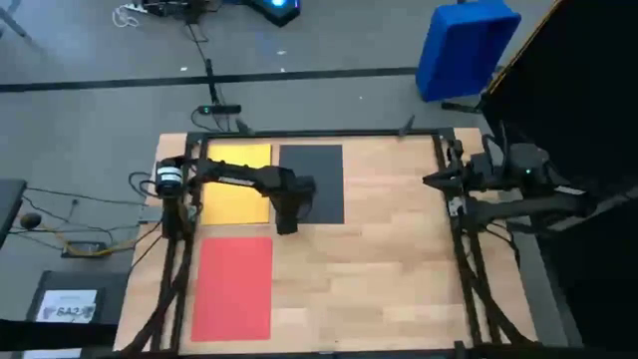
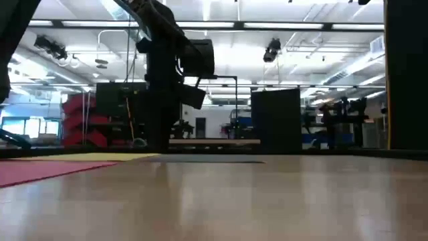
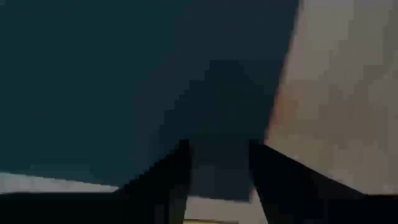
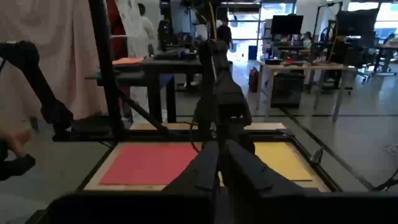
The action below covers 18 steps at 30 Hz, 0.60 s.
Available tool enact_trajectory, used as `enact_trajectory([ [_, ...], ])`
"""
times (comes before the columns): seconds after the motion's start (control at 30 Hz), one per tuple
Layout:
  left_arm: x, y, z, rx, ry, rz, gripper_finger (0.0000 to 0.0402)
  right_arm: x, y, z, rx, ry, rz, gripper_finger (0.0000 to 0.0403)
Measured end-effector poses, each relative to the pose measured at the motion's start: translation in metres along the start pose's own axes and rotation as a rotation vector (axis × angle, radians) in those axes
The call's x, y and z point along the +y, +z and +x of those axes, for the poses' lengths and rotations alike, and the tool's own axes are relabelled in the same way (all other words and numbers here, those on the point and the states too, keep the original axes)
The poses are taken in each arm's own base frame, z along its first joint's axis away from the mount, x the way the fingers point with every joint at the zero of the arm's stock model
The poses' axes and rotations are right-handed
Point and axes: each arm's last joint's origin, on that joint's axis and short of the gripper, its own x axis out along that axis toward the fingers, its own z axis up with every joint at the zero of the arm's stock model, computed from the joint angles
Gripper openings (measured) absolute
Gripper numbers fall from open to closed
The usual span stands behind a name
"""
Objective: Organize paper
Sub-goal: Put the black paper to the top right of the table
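While the left gripper (image 1: 287,225) hangs low over the near edge of the black sheet (image 1: 317,170), its two fingers (image 3: 168,180) stand apart with the dark paper showing between them; whether they pinch the sheet cannot be told. That black sheet lies flat at the far middle of the wooden table (image 1: 389,269), just beside the yellow sheet (image 1: 239,189), which sits at the far left and is partly covered by the left arm. A red sheet (image 1: 232,287) lies on its own at the near left, close to the table's edge. The wood is pale, with plank lines, and a dark frame runs round it.

Off the right side, the right gripper (image 1: 431,180) waits at the table's edge, jaws pressed together. A blue bin (image 1: 465,48) leans on the grey floor beyond the far right corner, and cables trail across the floor on the left. Across the table the room is a bright workshop with ceiling lights, desks and monitors.
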Motion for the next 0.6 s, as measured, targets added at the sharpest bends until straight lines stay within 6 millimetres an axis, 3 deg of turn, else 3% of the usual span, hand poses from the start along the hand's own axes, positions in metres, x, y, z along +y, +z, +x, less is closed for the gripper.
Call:
enact_trajectory([
  [0.6,-0.012,-0.013,0.015,0.048,0.081,0.041,0.0215,0.0,0.0,0.0,0.0,0.0,0.0,0.0002],
])
